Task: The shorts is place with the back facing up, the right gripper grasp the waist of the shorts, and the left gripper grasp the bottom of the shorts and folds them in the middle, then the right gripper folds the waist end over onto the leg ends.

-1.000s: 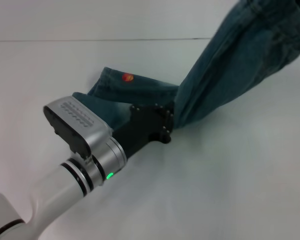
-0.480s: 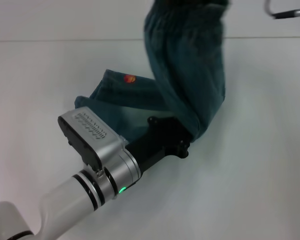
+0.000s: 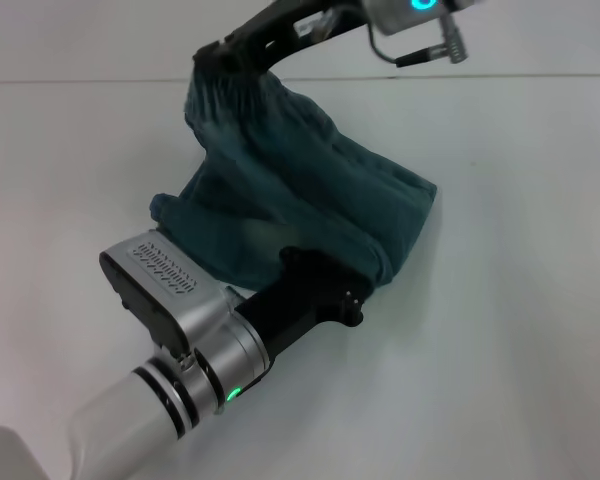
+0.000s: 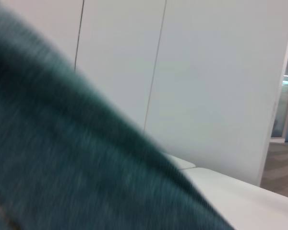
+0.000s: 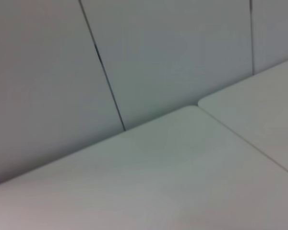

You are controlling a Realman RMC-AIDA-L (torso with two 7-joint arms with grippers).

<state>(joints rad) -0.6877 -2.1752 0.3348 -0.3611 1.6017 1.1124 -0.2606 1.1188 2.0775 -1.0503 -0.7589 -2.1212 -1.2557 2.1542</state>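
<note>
The blue-green denim shorts [image 3: 300,180] lie bunched and doubled over on the white table [image 3: 520,340]. My right gripper [image 3: 216,55] reaches in from the top of the head view and is shut on the ruffled waist of the shorts [image 3: 230,92], holding it raised at the far left of the heap. My left gripper [image 3: 368,288] comes from the lower left, its tip tucked under the folded edge and shut on the shorts; cloth covers its fingers. Blurred denim [image 4: 62,158] fills much of the left wrist view. The leg ends are partly hidden under the fold.
White table surface [image 5: 192,158] and grey wall panels [image 5: 158,48] show in the right wrist view. My left arm's silver wrist [image 3: 195,350] lies across the near left of the table. A cable [image 3: 425,50] hangs from the right arm.
The right gripper has swung the waist from the far right across to the far left, draping the shorts over themselves. The left gripper has slid a little nearer and to the right.
</note>
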